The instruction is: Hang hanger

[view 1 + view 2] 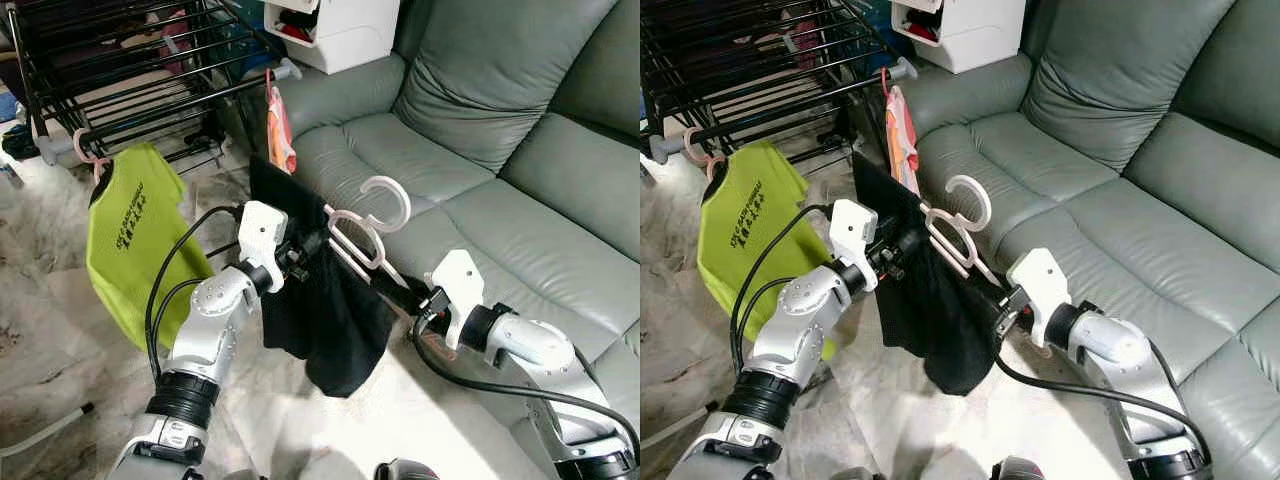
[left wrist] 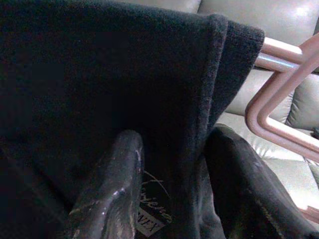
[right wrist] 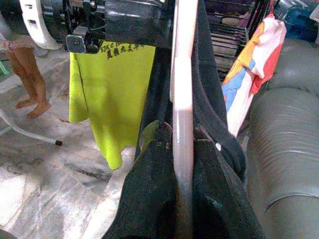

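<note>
Two silver arms are at one pale pink plastic hanger (image 1: 365, 235) draped with one black knitted garment (image 1: 320, 310) in mid-air, just in front of a grey-green leather sofa (image 1: 520, 150). The left end effector (image 1: 300, 255) is open around the black cloth at one end of the hanger; the right end effector (image 1: 420, 300) is clamped on the hanger's bar and cloth at the other end. The hook curls upward between the two end effectors. Beyond the left end effector stands one black metal drying rack (image 1: 130, 80), already carrying one lime-green shirt (image 1: 135, 240) and one orange-and-white printed cloth (image 1: 280, 130). To hang it well, both end effectors should probably keep the bar level, lift the hook above a free rail, then lower it on.
</note>
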Tool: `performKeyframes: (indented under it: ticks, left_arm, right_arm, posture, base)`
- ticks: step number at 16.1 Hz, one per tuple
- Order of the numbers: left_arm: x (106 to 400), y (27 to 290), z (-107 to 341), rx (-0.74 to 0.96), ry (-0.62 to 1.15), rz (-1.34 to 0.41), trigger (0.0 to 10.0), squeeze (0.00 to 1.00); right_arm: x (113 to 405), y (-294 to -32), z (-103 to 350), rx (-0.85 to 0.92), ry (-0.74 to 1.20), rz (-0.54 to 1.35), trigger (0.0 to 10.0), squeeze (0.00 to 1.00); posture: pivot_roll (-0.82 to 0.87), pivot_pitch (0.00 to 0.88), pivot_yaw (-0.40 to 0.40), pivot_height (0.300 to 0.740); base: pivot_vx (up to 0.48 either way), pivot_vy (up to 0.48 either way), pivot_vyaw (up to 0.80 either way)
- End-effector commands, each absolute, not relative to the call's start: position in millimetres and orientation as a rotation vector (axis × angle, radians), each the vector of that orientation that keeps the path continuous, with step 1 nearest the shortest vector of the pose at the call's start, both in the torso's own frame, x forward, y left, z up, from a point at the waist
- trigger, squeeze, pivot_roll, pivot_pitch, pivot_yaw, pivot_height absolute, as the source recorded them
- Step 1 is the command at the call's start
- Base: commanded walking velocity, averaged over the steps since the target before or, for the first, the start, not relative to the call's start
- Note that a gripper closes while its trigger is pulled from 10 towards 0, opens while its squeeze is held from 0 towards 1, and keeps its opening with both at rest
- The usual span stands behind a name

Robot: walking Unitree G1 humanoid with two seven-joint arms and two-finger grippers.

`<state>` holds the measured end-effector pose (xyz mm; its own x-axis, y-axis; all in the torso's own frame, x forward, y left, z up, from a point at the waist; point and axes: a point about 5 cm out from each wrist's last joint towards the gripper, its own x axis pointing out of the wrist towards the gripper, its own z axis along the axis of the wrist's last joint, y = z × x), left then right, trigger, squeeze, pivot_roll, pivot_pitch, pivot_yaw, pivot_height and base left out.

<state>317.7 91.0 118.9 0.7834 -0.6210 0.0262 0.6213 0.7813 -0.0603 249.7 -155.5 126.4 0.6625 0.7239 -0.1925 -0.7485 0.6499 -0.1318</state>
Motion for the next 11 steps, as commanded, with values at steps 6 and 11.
performKeyframes:
  ticks: [6,11]
  left_arm:
    - [320.4,94.9,122.3,-0.017,-0.032,-0.665,0.0,0.0]
    - [320.6,97.8,123.4,0.018,-0.046,-0.673,0.0,0.0]
  right_arm:
    - [248.9,-149.5,143.5,-0.203,0.036,0.871,10.0,0.0]
    - [251.8,-153.8,142.8,-0.212,0.036,0.846,10.0,0.0]
  posture:
    - [-0.13,0.0,0.063,0.74]
    - [-0.12,0.0,0.059,0.74]
  base:
    - [0.0,0.0,0.0]
    - [0.0,0.0,0.0]
